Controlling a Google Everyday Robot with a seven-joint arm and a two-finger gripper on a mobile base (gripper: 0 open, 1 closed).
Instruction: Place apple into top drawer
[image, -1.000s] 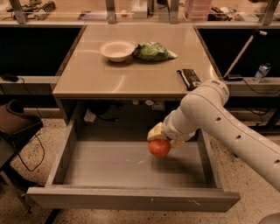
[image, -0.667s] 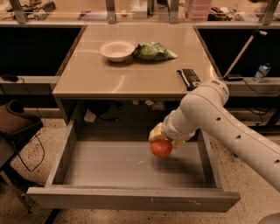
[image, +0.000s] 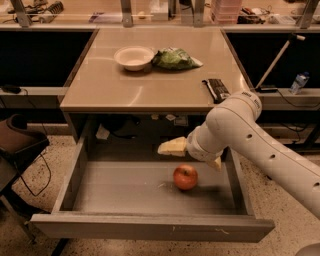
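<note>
The red-orange apple (image: 185, 177) rests on the floor of the open grey top drawer (image: 125, 187), right of its middle. My gripper (image: 194, 155) hangs just above the apple and slightly behind it. It is open and holds nothing. One pale finger (image: 171, 146) points left and the other (image: 216, 163) shows at the right. There is a gap between the fingers and the apple. My white arm comes in from the right, over the drawer's right wall.
The tan table (image: 150, 85) above the drawer carries a white bowl (image: 134, 56), a green crinkled bag (image: 175, 58) and a black flat object (image: 216, 90) at its right edge. A dark chair (image: 15, 142) stands at the left. A small bottle (image: 299, 82) stands at the far right.
The gripper held the apple low in the drawer before. Now it has opened and risen a little, and the apple lies free on the drawer floor.
</note>
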